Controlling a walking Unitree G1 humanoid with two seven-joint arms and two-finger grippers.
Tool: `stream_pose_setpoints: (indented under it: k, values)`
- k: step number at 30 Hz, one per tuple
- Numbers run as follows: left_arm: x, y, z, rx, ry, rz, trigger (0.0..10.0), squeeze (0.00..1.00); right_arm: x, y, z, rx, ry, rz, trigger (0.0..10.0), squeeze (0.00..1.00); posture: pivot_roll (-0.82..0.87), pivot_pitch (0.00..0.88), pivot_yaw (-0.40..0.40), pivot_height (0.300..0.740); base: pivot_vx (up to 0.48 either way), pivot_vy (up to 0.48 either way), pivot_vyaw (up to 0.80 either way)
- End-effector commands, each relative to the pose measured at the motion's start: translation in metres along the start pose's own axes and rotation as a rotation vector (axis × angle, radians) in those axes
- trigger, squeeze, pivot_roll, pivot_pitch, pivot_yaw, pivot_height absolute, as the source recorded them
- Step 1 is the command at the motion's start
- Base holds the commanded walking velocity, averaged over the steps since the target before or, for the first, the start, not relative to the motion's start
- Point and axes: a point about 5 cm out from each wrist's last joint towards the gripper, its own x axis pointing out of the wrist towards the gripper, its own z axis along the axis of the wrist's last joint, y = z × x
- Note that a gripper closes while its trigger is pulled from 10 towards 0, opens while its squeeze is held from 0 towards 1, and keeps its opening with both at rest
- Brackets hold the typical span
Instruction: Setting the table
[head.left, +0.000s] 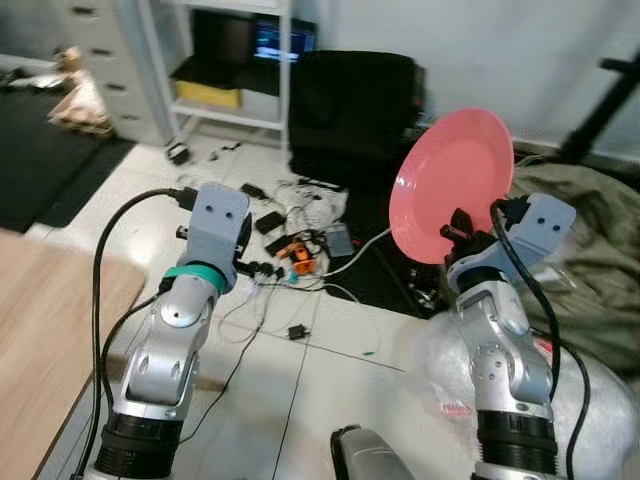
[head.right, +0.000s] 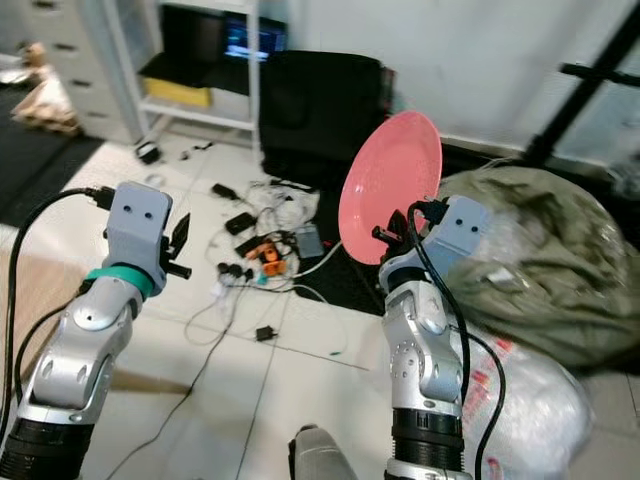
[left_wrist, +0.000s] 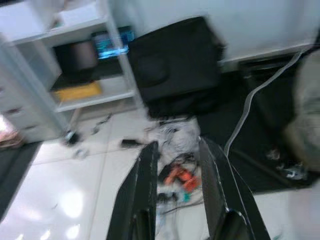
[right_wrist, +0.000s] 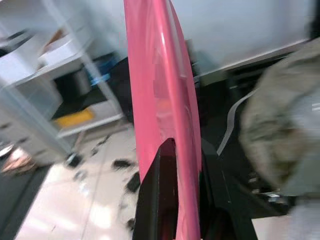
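Right gripper (head.right: 392, 232) clamped on the lower rim of a pink plate (head.left: 452, 185), held up on edge in the air at about 1 o'clock from the robot's chest, well above the tiled floor (head.left: 330, 380). Right wrist view: plate (right_wrist: 162, 100) edge-on, one black finger on each face, its top cut off by the frame.

Left gripper (left_wrist: 176, 190) raised at 10 o'clock, holding nothing, fingers a narrow gap apart; past them a tangle of cables (left_wrist: 177, 145) and an orange gadget (left_wrist: 181, 176) on the floor.

White shelf unit (head.left: 235, 65) at 11 o'clock: a yellow box (head.left: 208, 95) on the lower shelf, a dark monitor with a lit screen (head.left: 283, 42) above it; contents otherwise too blurred to name. Grey drawer cabinet (head.left: 105, 60) beside it. Black case (head.left: 355, 105) at 12 o'clock, against the wall.

Olive tarp bundle (head.right: 540, 250) at 2 o'clock, clear plastic wrap (head.right: 525, 395) below it, partly hidden by the right arm. Wooden table corner (head.left: 45, 340) at 8 o'clock in the left eye view, cut off by the frame. Crumpled brown packaging (head.left: 78, 95) far at 10 o'clock, blurry.
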Motion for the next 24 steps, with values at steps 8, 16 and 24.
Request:
stream_pose_setpoints:
  k: [8, 16, 24]
  values:
    - [-0.0015, 0.0005, -0.0068, 0.006, 0.023, -0.005, 10.0, 0.00, -0.0014, 0.0082, -0.0005, -0.017, -0.010, 0.030, 10.0, 0.00, -0.12, 0.000, 0.067, 0.740, 0.000, 0.000, -0.80]
    - [-0.0016, 0.0003, -0.0071, 0.007, 0.024, -0.006, 10.0, 0.00, -0.0035, 0.0111, -0.0013, -0.048, -0.015, 0.047, 10.0, 0.00, -0.12, 0.000, 0.068, 0.740, 0.000, 0.000, -0.80]
    - [-0.0014, 0.0000, -0.0069, 0.006, 0.022, -0.006, 10.0, 0.00, -0.0038, 0.0115, -0.0016, -0.055, -0.015, 0.049, 10.0, 0.00, -0.12, 0.000, 0.065, 0.740, 0.000, 0.000, -0.80]
